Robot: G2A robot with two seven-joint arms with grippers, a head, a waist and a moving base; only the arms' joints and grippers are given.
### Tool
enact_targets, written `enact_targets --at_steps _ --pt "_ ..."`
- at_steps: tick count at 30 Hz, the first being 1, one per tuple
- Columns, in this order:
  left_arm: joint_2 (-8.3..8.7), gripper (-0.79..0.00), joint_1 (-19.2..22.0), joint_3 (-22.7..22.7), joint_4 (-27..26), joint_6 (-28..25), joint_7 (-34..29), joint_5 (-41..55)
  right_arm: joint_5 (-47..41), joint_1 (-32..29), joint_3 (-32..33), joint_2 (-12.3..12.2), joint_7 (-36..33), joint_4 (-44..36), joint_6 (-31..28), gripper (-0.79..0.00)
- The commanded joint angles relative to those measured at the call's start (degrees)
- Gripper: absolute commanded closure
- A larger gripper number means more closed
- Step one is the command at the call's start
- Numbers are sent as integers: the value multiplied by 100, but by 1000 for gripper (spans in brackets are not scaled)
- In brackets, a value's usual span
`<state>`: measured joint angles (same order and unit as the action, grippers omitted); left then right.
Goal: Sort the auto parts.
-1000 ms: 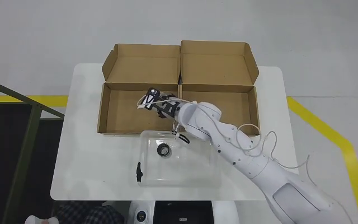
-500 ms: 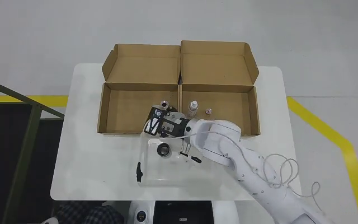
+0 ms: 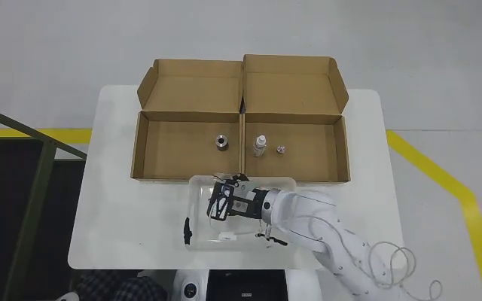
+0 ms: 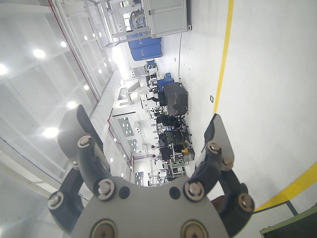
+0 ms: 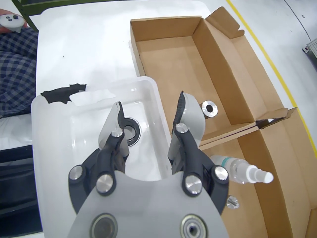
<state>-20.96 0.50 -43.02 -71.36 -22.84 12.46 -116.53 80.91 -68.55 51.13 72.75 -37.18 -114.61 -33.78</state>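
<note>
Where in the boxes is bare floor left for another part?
Around the bushing, its box is bare both sides. Past the bottle and screw, that box is bare to the end wall. Crowded: the bin, right gripper at the ring.

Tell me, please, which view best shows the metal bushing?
The top view: the metal bushing lies unobstructed. The right wrist view has it larger, edge behind the right pincer; left wrist view faces the hall.

The white, jointed right arm [image 3: 331, 233] comes in from 5 o'clock in the top view, its wrist turned toward 9 o'clock. The grey-and-black right gripper [image 3: 220, 205] sits just 7 o'clock of centre, black-padded fingers [image 5: 188, 110] spread and empty. The grey-and-black left gripper [image 4: 148, 117] is spread wide, empty, tilted upward
</note>
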Motion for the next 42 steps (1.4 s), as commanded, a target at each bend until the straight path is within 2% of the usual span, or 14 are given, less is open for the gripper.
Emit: enact_targets --at_steps 1,13,33,42 --pt "0 -785 0 0 0 0 0 0 143 -108 -12 -24 39 6 -52 -385" --pt "0 -785 0 0 0 0 0 0 590 -387 -86 -101 286 153 -179 -403" --pt "0 -785 0 0 0 0 0 0 663 26 -487 10 319 1012 21 -480" --pt "0 -785 0 0 0 0 0 0 507 266 -633 88 361 1402 66 -474"
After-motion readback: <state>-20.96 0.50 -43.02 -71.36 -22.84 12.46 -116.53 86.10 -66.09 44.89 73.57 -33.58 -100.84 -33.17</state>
